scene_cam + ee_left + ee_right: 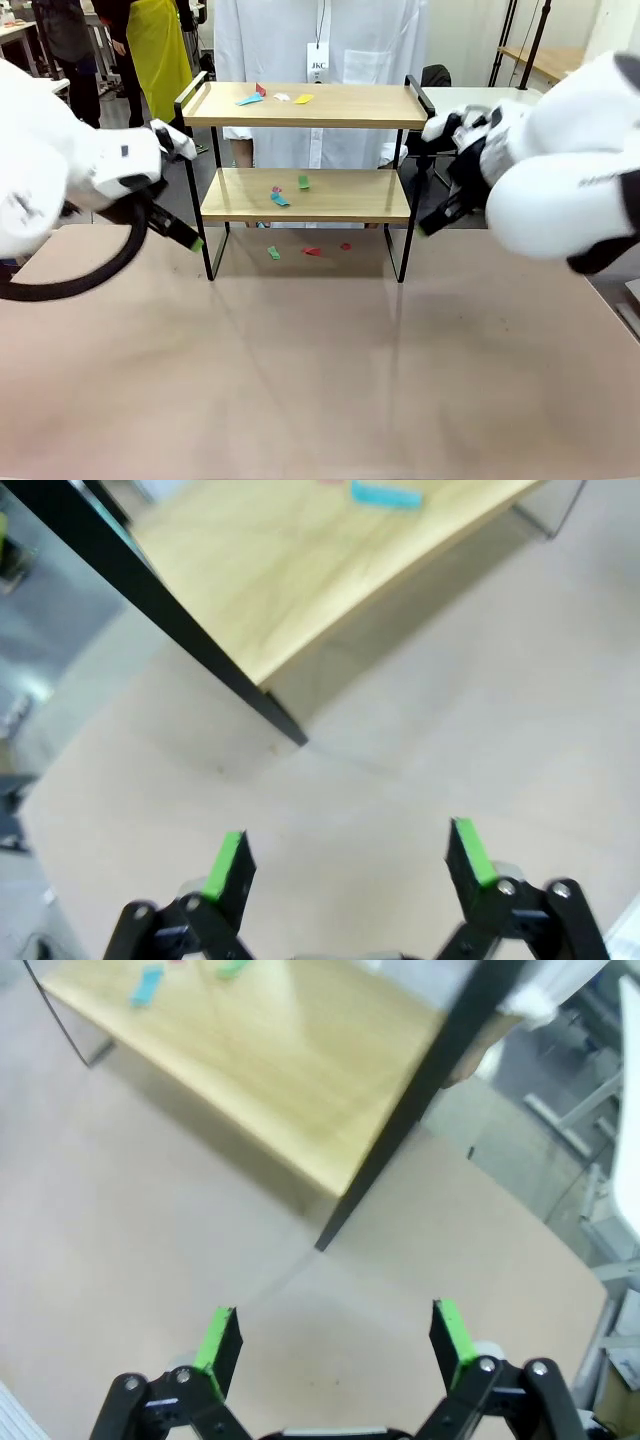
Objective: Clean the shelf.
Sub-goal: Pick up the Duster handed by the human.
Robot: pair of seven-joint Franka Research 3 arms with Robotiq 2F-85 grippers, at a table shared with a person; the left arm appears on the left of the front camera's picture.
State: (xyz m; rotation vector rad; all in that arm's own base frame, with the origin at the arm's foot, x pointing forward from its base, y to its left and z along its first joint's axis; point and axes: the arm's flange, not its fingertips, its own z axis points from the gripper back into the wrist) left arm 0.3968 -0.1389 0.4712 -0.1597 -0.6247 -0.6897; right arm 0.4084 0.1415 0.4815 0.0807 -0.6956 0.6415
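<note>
The shelf [350,105] stands at the table's far side, between my arms. Cleaning looks unstarted: coloured paper scraps [250,99] litter both boards and the tabletop [320,380] beneath. My left gripper [350,852] and right gripper [335,1332] hang spread wide, empty, near its legs.

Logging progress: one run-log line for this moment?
left jaws: open, empty | right jaws: open, empty | shelf: paper scraps on both boards | table: more scraps under shelf | cleaning: not yet done
</note>
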